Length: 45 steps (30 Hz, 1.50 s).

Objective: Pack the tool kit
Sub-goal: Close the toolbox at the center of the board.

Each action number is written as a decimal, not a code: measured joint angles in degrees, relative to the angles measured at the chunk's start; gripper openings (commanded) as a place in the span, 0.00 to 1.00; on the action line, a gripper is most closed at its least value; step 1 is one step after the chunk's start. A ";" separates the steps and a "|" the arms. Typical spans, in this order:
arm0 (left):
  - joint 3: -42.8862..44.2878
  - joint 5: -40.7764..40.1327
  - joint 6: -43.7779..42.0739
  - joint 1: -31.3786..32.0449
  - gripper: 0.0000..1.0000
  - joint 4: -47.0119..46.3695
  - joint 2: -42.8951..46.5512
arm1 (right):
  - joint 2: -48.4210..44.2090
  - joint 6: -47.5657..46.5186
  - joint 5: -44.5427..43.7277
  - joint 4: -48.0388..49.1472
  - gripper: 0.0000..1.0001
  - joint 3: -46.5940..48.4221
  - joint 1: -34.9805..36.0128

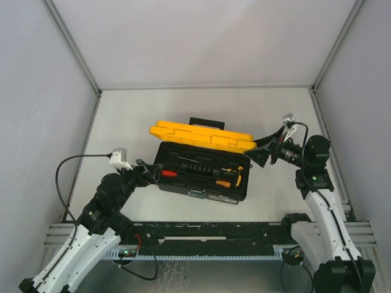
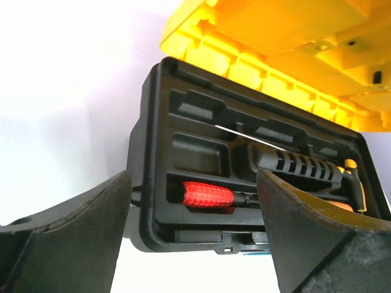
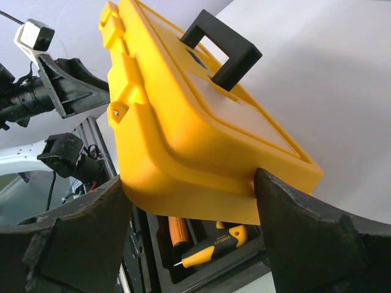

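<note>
While the tools [image 1: 211,174] lie in the open toolbox [image 1: 201,186] at mid-table, its yellow lid [image 1: 201,137] half raised, packing seems down to closing, which calls for the right gripper [image 1: 259,154], jaws apart around the lid's end, to lower it, the left gripper [image 1: 148,168] open and empty alongside; whether those right fingers touch the lid is unclear.

1. The black toolbox [image 1: 201,189] sits open, slightly askew, in the middle of the counter [image 1: 122,116].
2. Its yellow lid [image 1: 201,135] is partly raised and leans over the back of the box, with a black handle [image 3: 223,52] on top.
3. The black inner tray [image 2: 201,152] holds a red-handled screwdriver [image 2: 208,196] near the front left, a black-handled tool [image 2: 299,165] behind it, and a yellow-handled screwdriver [image 3: 211,249] toward the right end.
</note>
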State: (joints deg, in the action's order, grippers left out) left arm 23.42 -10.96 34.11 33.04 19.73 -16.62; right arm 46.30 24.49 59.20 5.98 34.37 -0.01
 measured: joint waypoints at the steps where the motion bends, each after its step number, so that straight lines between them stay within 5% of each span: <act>1: 0.00 -0.85 0.90 0.00 0.87 1.01 0.63 | -1.36 -0.09 -0.74 -0.28 0.77 -0.72 0.59; 11: 3.30 -10.21 6.40 0.00 0.94 14.95 13.62 | -17.88 -1.11 -7.63 -14.53 0.82 -3.63 6.49; 22: 10.71 -12.81 6.40 0.00 0.97 20.46 14.05 | -29.22 -1.18 -7.50 -24.30 0.82 -4.76 7.21; 34: 10.71 -8.17 9.31 0.00 0.98 23.89 14.16 | -34.97 -0.17 -7.54 -34.62 0.83 -4.50 12.44; 40: 11.30 -8.70 14.05 0.00 1.00 29.20 16.20 | -34.95 0.31 -15.10 -42.88 0.83 -0.96 12.48; 45: 12.81 -7.02 16.50 0.00 1.00 31.87 14.64 | -28.46 0.50 -17.35 -41.29 0.83 3.06 12.68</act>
State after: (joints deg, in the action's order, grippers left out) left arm 36.23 -17.98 50.61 33.04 51.59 -1.98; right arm 17.85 24.99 41.85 -35.31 37.43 12.67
